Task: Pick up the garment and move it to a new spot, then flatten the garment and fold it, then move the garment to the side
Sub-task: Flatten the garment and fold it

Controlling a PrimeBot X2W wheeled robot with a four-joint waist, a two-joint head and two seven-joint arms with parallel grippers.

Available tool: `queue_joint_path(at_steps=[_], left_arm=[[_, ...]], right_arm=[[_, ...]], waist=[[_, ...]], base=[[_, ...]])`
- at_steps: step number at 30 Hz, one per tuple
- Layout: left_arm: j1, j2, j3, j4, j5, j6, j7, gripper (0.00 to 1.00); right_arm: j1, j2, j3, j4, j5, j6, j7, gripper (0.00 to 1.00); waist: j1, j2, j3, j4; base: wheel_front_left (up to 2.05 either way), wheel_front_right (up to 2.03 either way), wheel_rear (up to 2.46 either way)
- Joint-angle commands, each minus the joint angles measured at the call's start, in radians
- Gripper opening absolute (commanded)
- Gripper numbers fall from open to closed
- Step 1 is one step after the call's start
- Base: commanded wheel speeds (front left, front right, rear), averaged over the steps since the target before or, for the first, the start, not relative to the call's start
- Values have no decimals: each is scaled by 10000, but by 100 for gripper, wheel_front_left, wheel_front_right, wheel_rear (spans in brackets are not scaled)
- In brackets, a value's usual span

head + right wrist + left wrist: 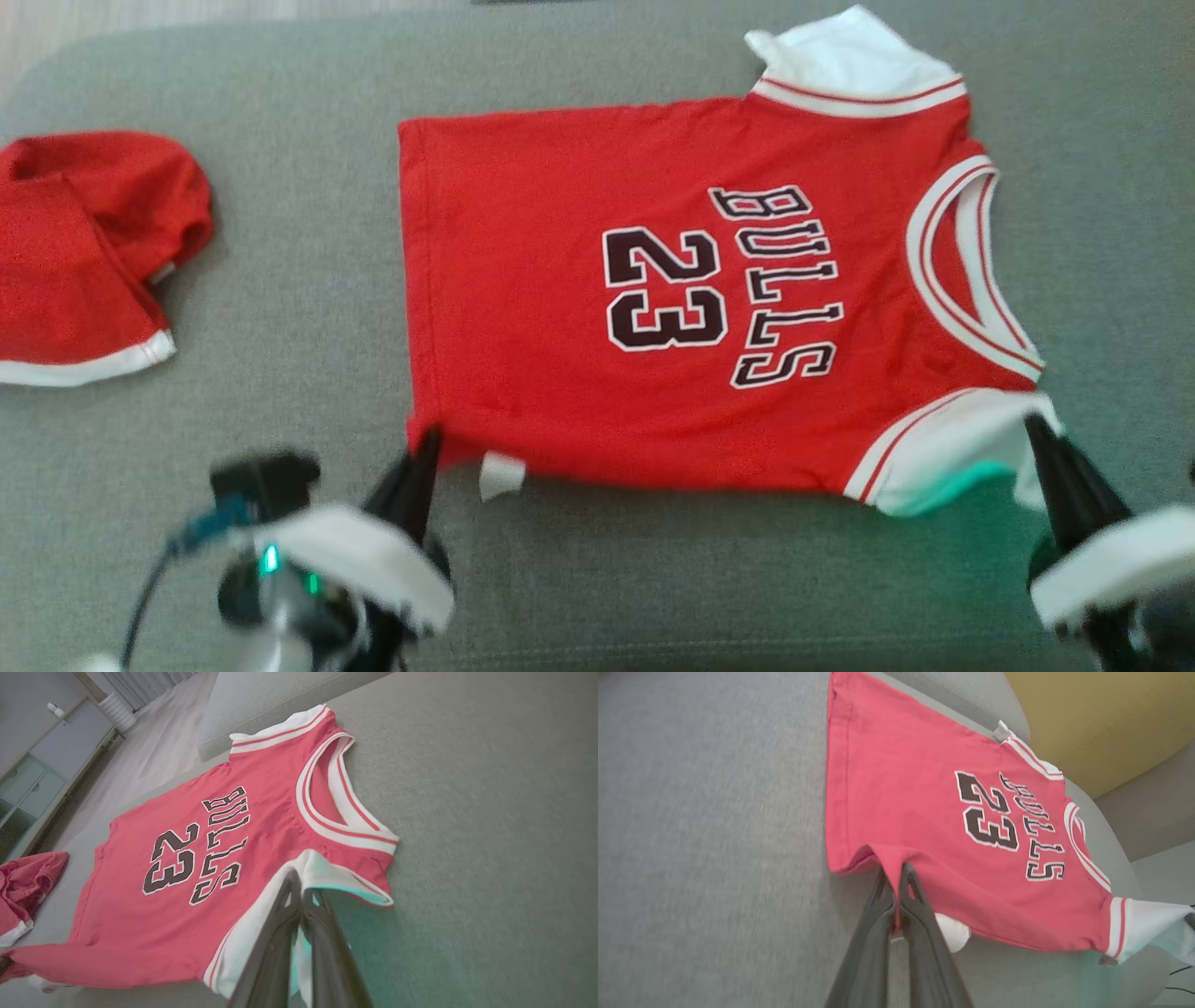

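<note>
Cushion (280,233): one jersey (541,308), one crumpled garment (84,252)

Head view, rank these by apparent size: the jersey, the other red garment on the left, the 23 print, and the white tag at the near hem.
1. jersey
2. red garment, though the picture's left edge cuts it off, so its full size is unsure
3. 23 print
4. white tag

Red cloth (84,252) cut at left edge, jersey (560,280) blurred
</note>
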Motion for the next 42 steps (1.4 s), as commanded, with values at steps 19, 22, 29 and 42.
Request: queue_joint_path(at_steps=[19,22,29,42], left_arm=[[-4455,1052,53,1490,547,73,2775,0],[-4717,1058,-150,1772,600,-46,2984,0],[-5122,1089,-188,1950,612,-143,2998,0],[-3419,1525,-28,-225,256,3,2941,0]], right_arm=[[-5810,-1843,1340,2746,-1010,77,2304,0],[-6165,-1965,1501,3273,-1020,77,2032,0],[-6632,-1970,1733,4056,-900,77,1145,0],[-4139,-2104,1515,1505,129,77,1286,0]], waist=[[2,-1,1264,295],[2,-1,1289,339],[2,-1,1162,318],[2,-1,202,118]], base=[[0,0,0],[0,0,0],[0,0,0],[0,0,0]])
